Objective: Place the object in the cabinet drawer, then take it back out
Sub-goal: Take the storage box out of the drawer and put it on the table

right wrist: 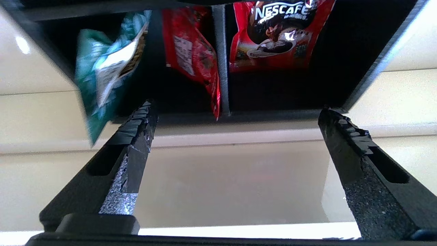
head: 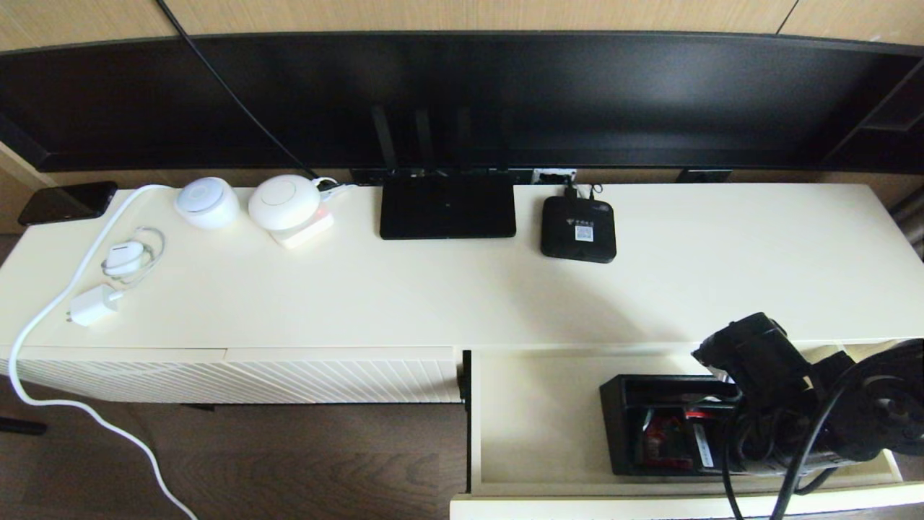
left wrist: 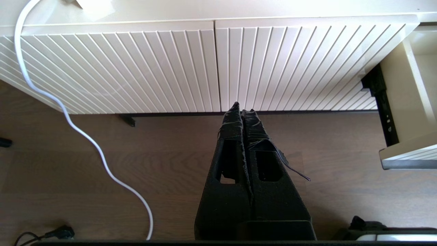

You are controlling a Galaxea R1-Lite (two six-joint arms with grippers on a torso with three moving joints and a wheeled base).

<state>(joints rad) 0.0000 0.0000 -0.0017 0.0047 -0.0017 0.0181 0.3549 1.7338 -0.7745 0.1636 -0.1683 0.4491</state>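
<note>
The cabinet drawer (head: 534,419) stands pulled out at the lower right of the head view, its smooth cream floor (right wrist: 222,181) showing. The black organizer box (head: 635,433) rests inside it, right of the middle. Its dividers hold red Nescafé packets (right wrist: 273,34) and a green packet (right wrist: 102,75). My right arm (head: 787,404) hangs over the box's right part. My right gripper (right wrist: 236,106) is open, with its fingertips (right wrist: 143,116) at the box's near wall (right wrist: 273,116) and nothing held between them. My left gripper (left wrist: 243,108) is shut and empty, high over the wooden floor before the diagonal-ribbed panels (left wrist: 218,65).
On the cabinet top stand a flat black router (head: 447,206), a small black box with a sticker (head: 578,228), two round white devices (head: 207,202), a charger (head: 94,305) and a phone (head: 67,202). A white cable (left wrist: 85,136) trails over the floor. A TV (head: 462,101) spans the back.
</note>
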